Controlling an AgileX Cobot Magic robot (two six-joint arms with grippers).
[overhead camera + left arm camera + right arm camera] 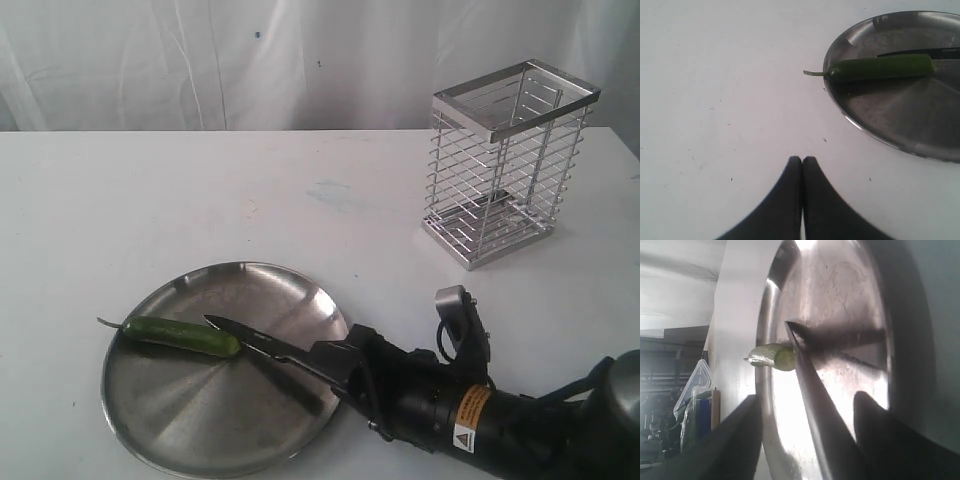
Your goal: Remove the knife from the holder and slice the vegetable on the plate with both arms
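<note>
Since the holder (511, 163) sits empty at the far right of the tabletop (150, 200), the first half of the job looks done. In the exterior view the right gripper (335, 368) has its jaws clamped on the handle of the knife (250, 340), with the blade reaching left over the plate (180, 440) and its tip near the cut-looking right end of the vegetable (180, 335). The vegetable lies on the plate's left side with its stem poking over the rim.

The left wrist view shows the left gripper (802, 165) with jaws pressed together, holding nothing, hovering over bare tabletop just off the plate (900, 125). The vegetable (882, 67) isn't being pinned down, so the "both arms" part seems not to be happening yet.

In the right wrist view the knife (812, 400) runs out between the jaws toward the vegetable (772, 356), whose end shows pale flesh. Whether the edge is touching it is hard to tell. Most of the slicing probably remains.
</note>
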